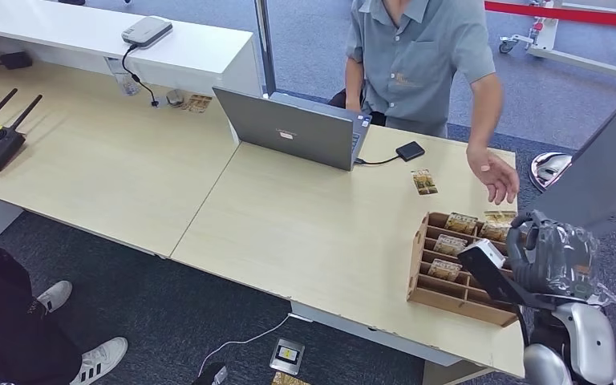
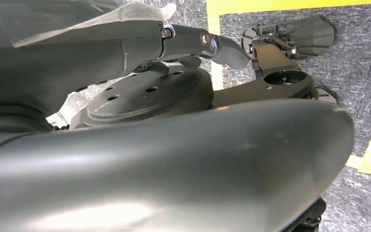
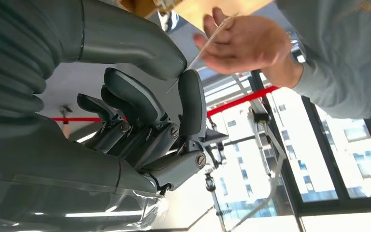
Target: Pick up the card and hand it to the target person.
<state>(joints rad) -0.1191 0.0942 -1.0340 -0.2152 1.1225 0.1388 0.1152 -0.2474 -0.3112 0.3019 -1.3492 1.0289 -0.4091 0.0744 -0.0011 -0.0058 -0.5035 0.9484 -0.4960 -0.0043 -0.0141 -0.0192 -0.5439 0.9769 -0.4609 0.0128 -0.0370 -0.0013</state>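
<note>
Card [image 3: 207,41]: thin, seen edge-on in the right wrist view, one end pinched between the thumb and a finger of the right robot hand [image 3: 145,104], the other end touching the person's hand [image 3: 244,43], which is raised to it. Judged very light, stiff enough to hold its line, smooth and likely slippery; a pinch on the flat faces near one short edge suits it, leaving the far end free for the taker. Head view: right robot hand raised beside the wooden box [image 1: 457,269] of cards on the table [image 1: 305,224]. Left robot hand [image 2: 198,46] hangs above the floor, fingers curled, nothing in them.
</note>
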